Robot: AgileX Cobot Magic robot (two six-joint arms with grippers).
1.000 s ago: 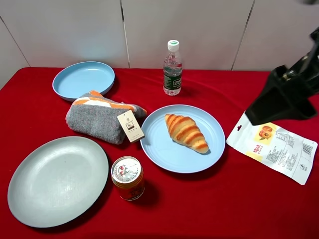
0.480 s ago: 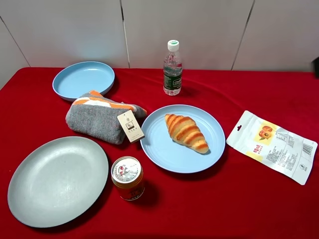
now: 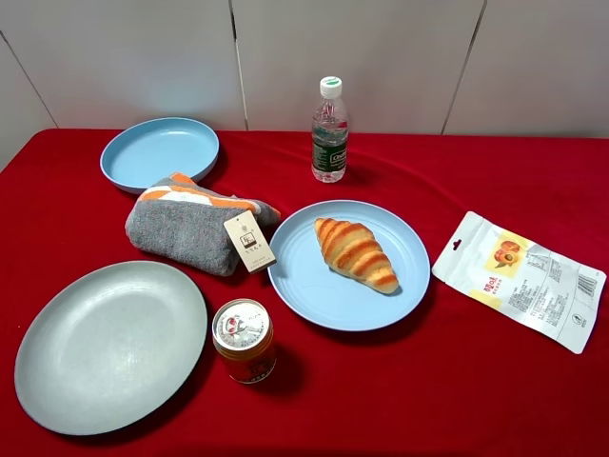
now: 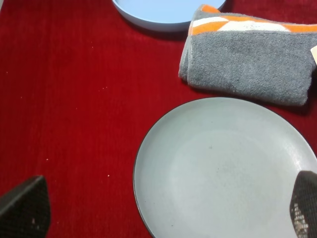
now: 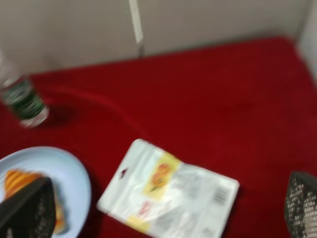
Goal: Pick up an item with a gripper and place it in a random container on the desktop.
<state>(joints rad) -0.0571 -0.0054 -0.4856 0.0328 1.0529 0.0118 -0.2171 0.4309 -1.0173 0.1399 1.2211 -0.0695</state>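
The croissant lies on the round light-blue plate in the middle of the red table. Neither gripper shows in the exterior high view. In the right wrist view, which is blurred, my right gripper is open and empty, high above the white snack pouch. The croissant and the plate show at that view's edge. My left gripper is open and empty above the large grey-green plate.
A grey-green plate sits front left and a gold-lidded can beside it. A folded grey towel, a deeper blue dish and a water bottle stand further back. The white snack pouch lies at the right.
The right arm, in view at the right edge one second ago, has drawn back out of the exterior high view. The croissant and the other things have not moved.
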